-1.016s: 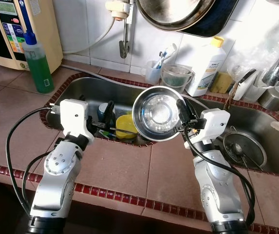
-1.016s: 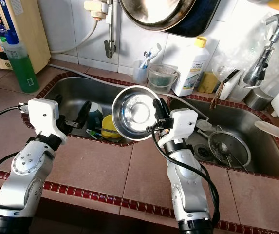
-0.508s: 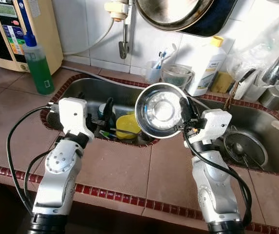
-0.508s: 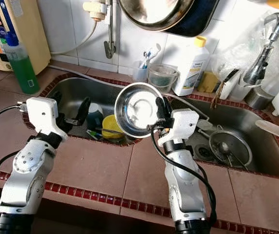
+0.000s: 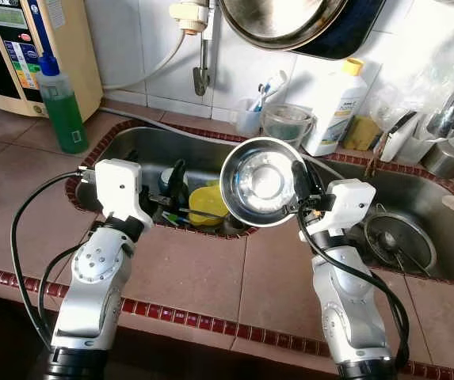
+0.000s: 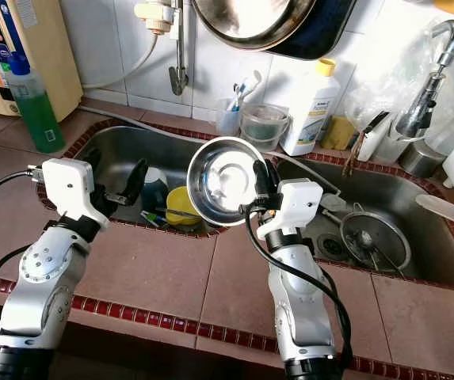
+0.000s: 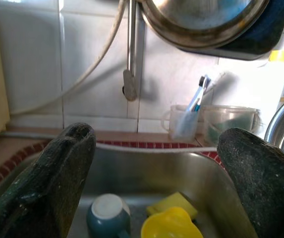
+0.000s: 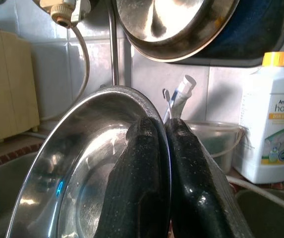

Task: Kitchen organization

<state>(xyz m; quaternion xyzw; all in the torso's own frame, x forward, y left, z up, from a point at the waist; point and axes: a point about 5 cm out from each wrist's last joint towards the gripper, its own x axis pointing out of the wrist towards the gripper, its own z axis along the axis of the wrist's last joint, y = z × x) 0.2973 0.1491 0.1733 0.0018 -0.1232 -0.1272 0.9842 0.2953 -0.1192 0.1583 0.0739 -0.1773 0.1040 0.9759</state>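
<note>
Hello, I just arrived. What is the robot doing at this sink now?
The robot stands at a double sink. Its right gripper is shut on the rim of a steel bowl, holding it tilted on edge above the sink divider. The left gripper is open and holds nothing; it hovers over the left basin, where a blue cup and a yellow cup lie. A strainer sits in the right basin.

Both eye views are looking forward and down from head height onto the double sink (image 5: pixel 163 154) and tiled wall, sharing nearly the same scene. The left wrist view is looking low along its own fingers (image 7: pixel 57 173) toward the wall. The right wrist view is facing the same wall, close behind the steel bowl (image 8: pixel 82 173).
</note>
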